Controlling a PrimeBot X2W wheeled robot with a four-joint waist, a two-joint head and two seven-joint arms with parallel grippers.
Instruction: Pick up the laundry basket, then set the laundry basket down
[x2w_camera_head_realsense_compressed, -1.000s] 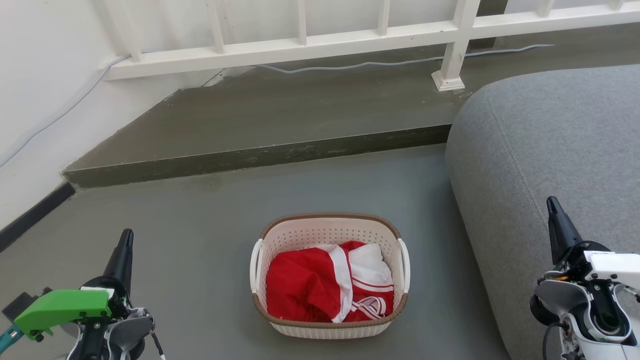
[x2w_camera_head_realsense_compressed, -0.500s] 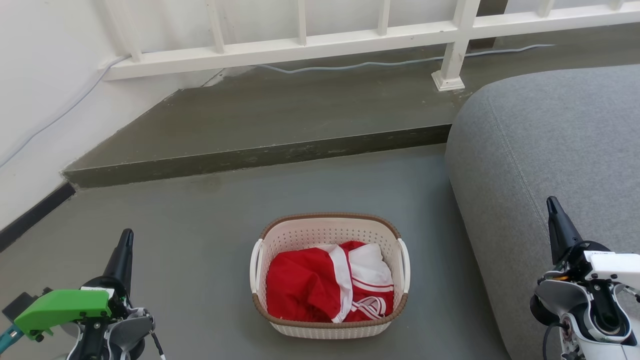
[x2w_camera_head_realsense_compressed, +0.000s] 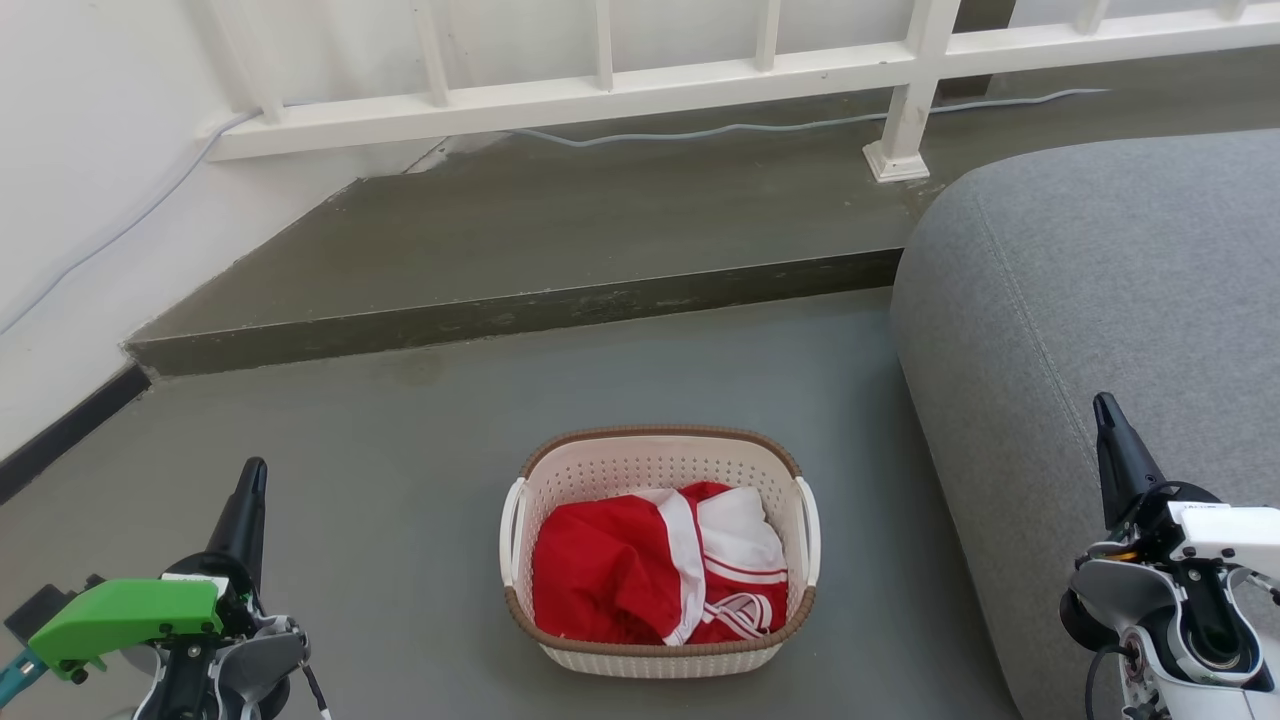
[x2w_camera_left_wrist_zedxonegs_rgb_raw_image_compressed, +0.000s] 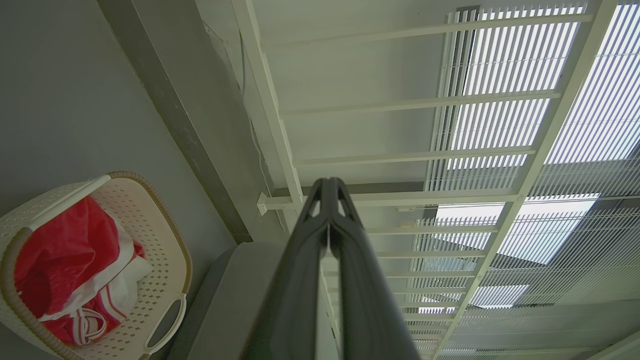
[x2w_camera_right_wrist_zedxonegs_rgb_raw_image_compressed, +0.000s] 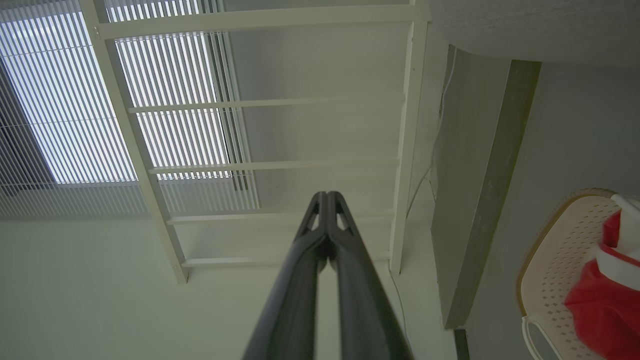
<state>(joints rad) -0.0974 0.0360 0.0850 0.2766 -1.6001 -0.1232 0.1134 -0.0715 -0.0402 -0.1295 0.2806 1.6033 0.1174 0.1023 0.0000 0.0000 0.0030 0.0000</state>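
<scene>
The red garment (x2w_camera_head_realsense_compressed: 600, 570) hides the bottom of the laundry basket (x2w_camera_head_realsense_compressed: 655, 470) from me; my right wrist view's edge cuts off part of the basket.

We are facing the laundry basket (x2w_camera_head_realsense_compressed: 650, 470), which is sitting on the floor (x2w_camera_head_realsense_compressed: 400, 450) straight before us, with a garment (x2w_camera_head_realsense_compressed: 610, 570) lying bunched inside it. Our left gripper (x2w_camera_head_realsense_compressed: 252, 478) is hanging to the basket's left and our right gripper (x2w_camera_head_realsense_compressed: 1103, 405) to its right, both well apart from it. A sofa (x2w_camera_head_realsense_compressed: 1100, 280) is standing just right of the basket. Behind the basket a step (x2w_camera_head_realsense_compressed: 500, 310) is rising; a railing (x2w_camera_head_realsense_compressed: 600, 90) is standing on it, a cable (x2w_camera_head_realsense_compressed: 700, 130) is running beneath the railing, and a wall (x2w_camera_head_realsense_compressed: 80, 150) is closing the left side.
</scene>
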